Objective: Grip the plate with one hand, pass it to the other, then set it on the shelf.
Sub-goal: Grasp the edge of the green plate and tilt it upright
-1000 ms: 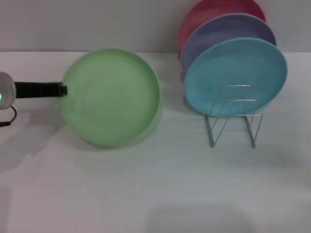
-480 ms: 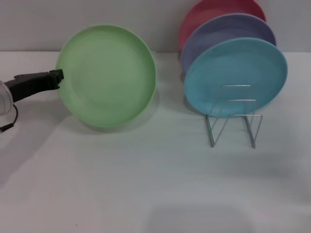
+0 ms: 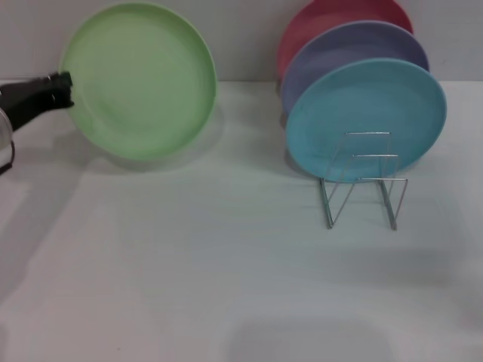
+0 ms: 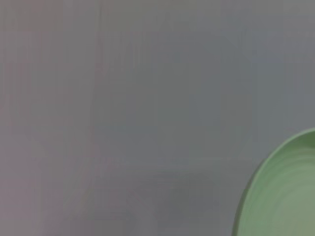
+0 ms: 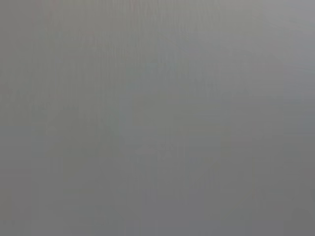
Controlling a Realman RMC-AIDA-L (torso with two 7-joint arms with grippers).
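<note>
The white matte tabletop (image 3: 226, 286) spans the scene. Above its far left, the round, matte, light green plastic plate (image 3: 138, 81) hangs lifted and tilted, pinched at its left rim by the left black two-finger pincer (image 3: 64, 84). It looks light, stiff and smooth, so the shallow rim opposite seems the best handover spot. The thin silver wire rack (image 3: 362, 181) already carries turquoise, lavender and pink plates. The right pincer is out of sight.
</note>
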